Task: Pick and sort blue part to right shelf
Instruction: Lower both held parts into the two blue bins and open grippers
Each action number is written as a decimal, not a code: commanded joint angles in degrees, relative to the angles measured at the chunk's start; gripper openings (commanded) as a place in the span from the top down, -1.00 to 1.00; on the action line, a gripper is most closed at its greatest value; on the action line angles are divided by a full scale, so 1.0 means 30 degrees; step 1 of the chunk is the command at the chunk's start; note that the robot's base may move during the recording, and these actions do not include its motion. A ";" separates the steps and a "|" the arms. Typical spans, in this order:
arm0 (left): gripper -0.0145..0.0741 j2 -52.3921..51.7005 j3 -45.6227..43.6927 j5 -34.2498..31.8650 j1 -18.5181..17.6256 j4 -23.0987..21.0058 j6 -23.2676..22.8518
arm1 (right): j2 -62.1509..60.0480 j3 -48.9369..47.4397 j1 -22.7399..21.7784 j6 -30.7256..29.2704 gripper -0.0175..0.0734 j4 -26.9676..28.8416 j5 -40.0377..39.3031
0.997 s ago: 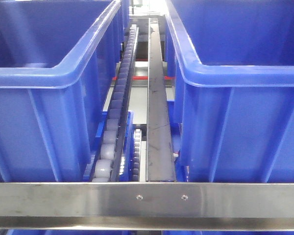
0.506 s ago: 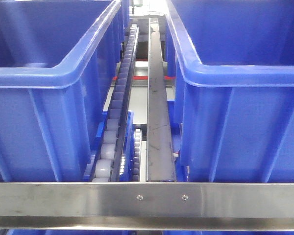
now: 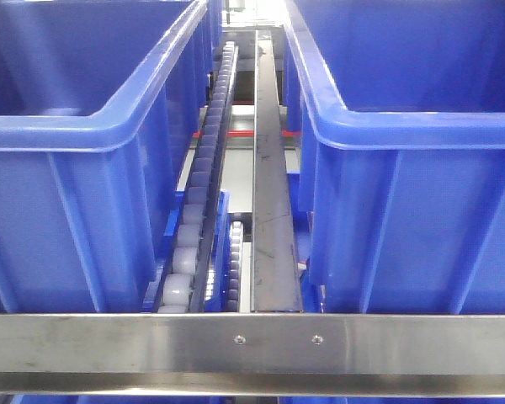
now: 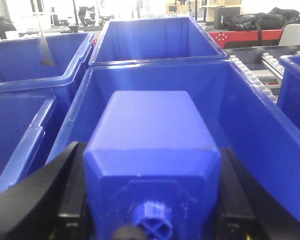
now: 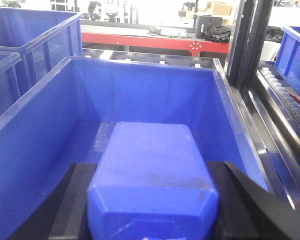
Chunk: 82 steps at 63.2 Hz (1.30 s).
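Observation:
In the left wrist view a solid blue part (image 4: 150, 125) with a round cap facing the camera sits between black fingers (image 4: 42, 197); my left gripper (image 4: 151, 167) is shut on it, above an open blue bin (image 4: 250, 115). In the right wrist view a second blue part (image 5: 152, 150) is clamped the same way, my right gripper (image 5: 153, 186) shut on it over another blue bin (image 5: 35, 125). The front view shows the right shelf (image 3: 252, 341), a steel rack with a grey roller track (image 3: 198, 202). Neither gripper appears there.
Two large blue bins (image 3: 67, 168) (image 3: 421, 168) flank the roller track and a steel rail (image 3: 269, 168) in the front view. More blue bins (image 4: 25, 65) stand to the left of the left wrist. A steel rack post (image 5: 242, 40) rises right of the right wrist's bin.

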 commanded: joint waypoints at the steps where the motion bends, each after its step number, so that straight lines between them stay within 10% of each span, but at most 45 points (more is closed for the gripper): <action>1: 0.08 0.0477 -0.0906 -0.1394 0.0029 -0.0931 0.0043 | 0.0454 -0.1009 -0.0045 -0.0136 -0.26 -0.0180 -0.1778; 13: 0.08 0.3565 -0.2855 -0.0957 -0.0730 -0.1978 0.2675 | 0.3357 -0.2816 0.0299 -0.0136 -0.26 -0.0180 -0.1476; 51: 0.06 1.4579 -0.5259 -0.4448 -0.5186 -0.2487 0.2741 | 1.2995 -0.5036 0.1671 -0.0136 -0.28 -0.0161 -0.4292; 63: -0.33 1.5612 -0.5259 -0.4535 -0.5186 -0.3228 0.2741 | 1.4116 -0.5036 0.1653 -0.0136 -0.74 -0.0048 -0.4465; 82: -0.72 1.5521 -0.5289 -0.4750 -0.5186 -0.3056 0.2788 | 1.3933 -0.5085 0.1653 -0.0136 -0.70 0.0517 -0.3904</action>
